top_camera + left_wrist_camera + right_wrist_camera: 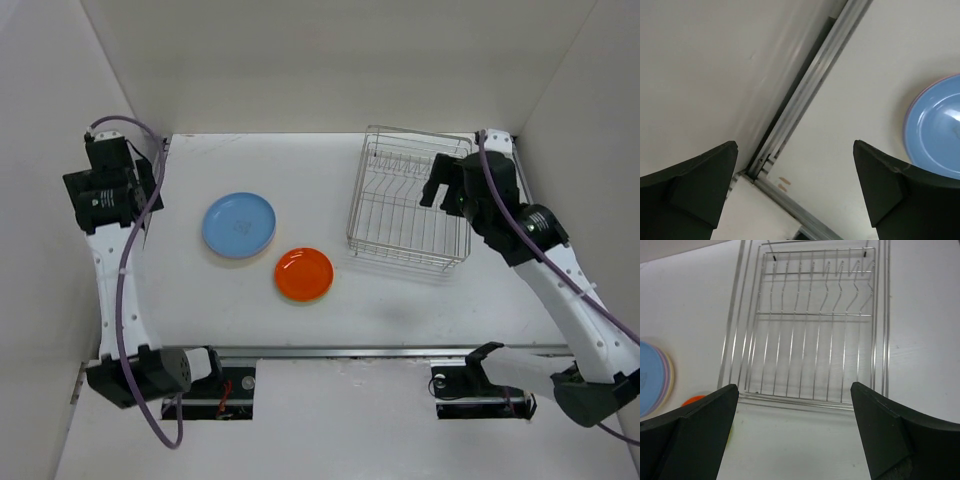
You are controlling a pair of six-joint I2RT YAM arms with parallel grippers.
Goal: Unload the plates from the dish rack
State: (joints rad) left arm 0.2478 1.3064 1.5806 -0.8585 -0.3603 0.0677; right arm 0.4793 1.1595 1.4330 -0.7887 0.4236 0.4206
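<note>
The dish rack (357,205) stands at the back right with no plates in it; the right wrist view shows its bare wires (810,340). A light blue plate (239,224) lies on top of a small stack at the table's middle left, with pink and pale yellow rims (669,374) showing under it. An orange plate (304,273) lies just to its right and nearer. My right gripper (440,186) hangs open and empty over the rack's right side (794,387). My left gripper (125,185) is raised at the far left, open and empty (795,145).
White walls enclose the table on the left, back and right. An aluminium rail (805,95) runs along the table's left edge below my left gripper. The blue plate's edge also shows in the left wrist view (940,135). The arm bases sit at the near edge.
</note>
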